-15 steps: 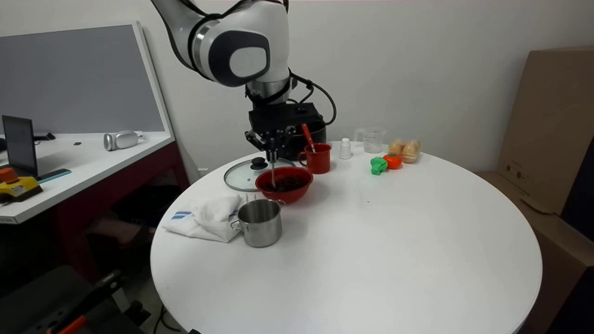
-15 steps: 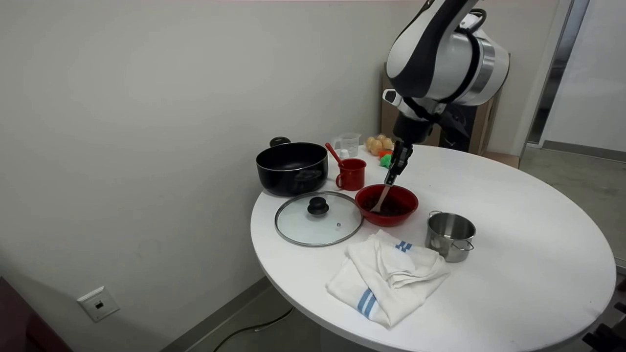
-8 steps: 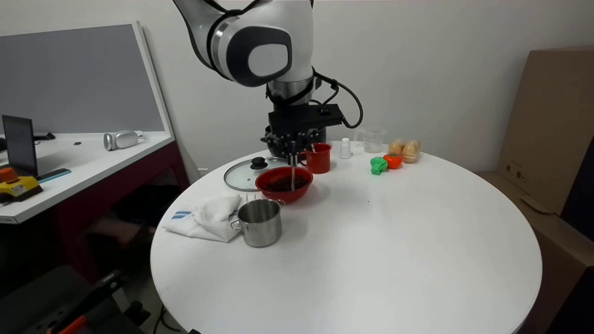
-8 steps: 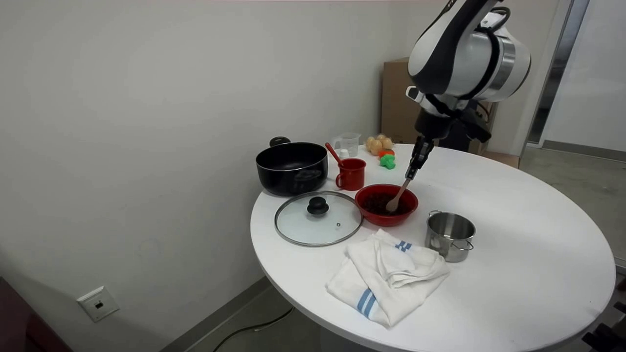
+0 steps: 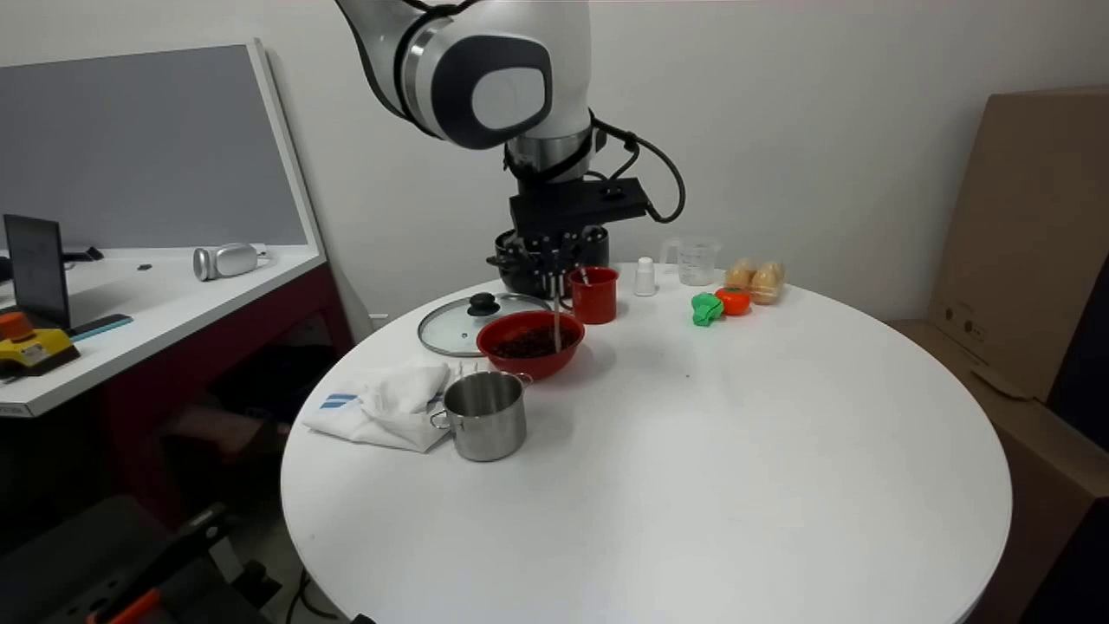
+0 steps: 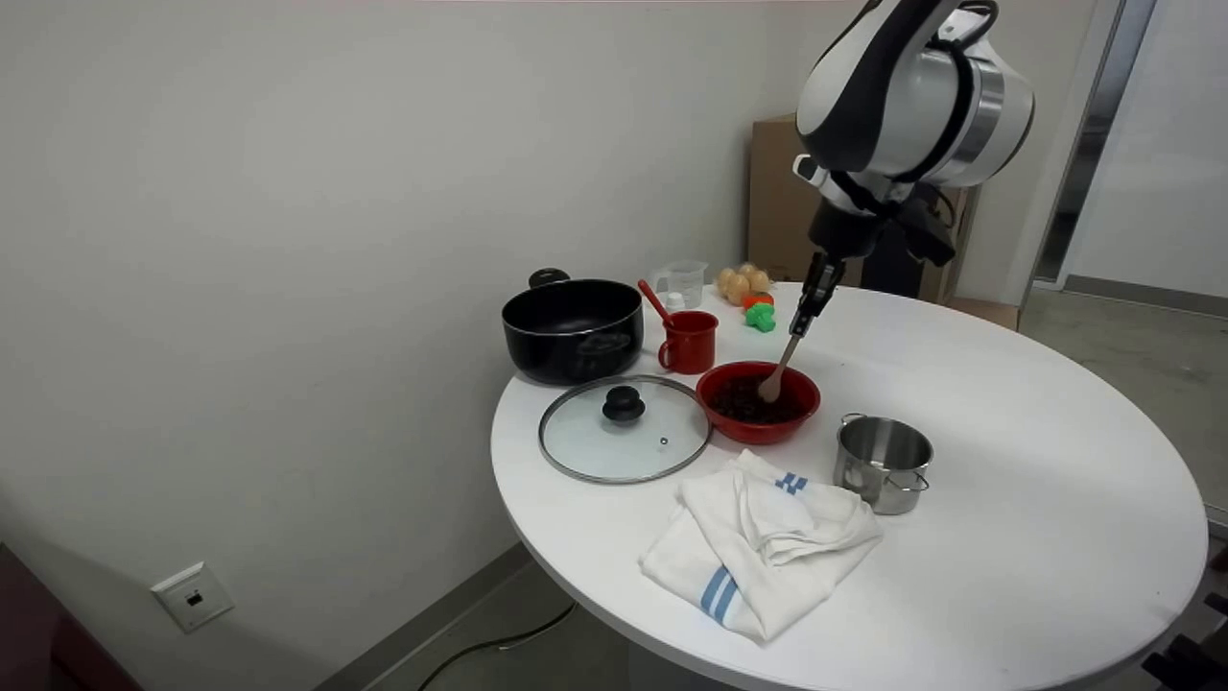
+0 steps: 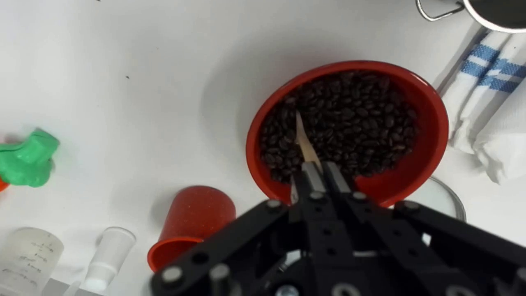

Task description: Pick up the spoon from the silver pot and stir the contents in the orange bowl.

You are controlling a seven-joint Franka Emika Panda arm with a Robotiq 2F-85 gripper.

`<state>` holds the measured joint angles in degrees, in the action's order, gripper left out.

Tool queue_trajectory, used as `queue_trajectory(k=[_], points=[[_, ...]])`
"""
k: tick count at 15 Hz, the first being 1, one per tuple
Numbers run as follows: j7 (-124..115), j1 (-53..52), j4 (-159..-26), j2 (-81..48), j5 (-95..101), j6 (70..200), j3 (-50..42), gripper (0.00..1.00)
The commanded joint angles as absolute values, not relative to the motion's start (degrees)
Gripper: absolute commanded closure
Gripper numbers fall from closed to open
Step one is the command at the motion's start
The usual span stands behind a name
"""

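- Gripping the spoon (image 6: 778, 372) by its handle, the gripper (image 7: 323, 174) has its two fingers squeezed close, with the handle pinched between them.
- The spoon looks pale and leans to one side. Its wide end is down inside the orange bowl (image 6: 753, 434), which looks more red than orange.
- The contents (image 7: 361, 123) are lots of little dark pieces, like beans, heaped in the bowl. The end of the spoon is over them or in them; it is hard to tell which.
- The silver pot (image 6: 868, 480) stands upright on the round white table (image 5: 736, 477), near the bowl.
- A white cloth (image 6: 767, 547) with blue stripes lies in folds just beside the silver pot.
- A glass lid (image 6: 609, 446) with a black knob lies flat, right by the bowl. It is hard to tell if they touch.
- A big black pot (image 6: 571, 353) stands near a red cup (image 6: 693, 345), and a red stick (image 6: 656, 302) pokes up out of the cup.
- Farther along sit a white shaker (image 5: 645, 279), a clear measuring cup (image 5: 697, 264), a green thing (image 5: 706, 308), a round orange thing (image 5: 734, 302) and some tan balls (image 5: 766, 283).
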<state>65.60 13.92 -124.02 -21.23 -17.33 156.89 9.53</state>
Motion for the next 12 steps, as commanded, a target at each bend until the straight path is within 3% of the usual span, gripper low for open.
queue_trajectory(k=[1, 12], points=[[64.9, 12.8, -123.0, -21.1, -16.1, 156.0, 9.9, 0.99], [64.4, 9.6, -124.6, -20.8, -10.8, 158.5, 9.3, 0.99]])
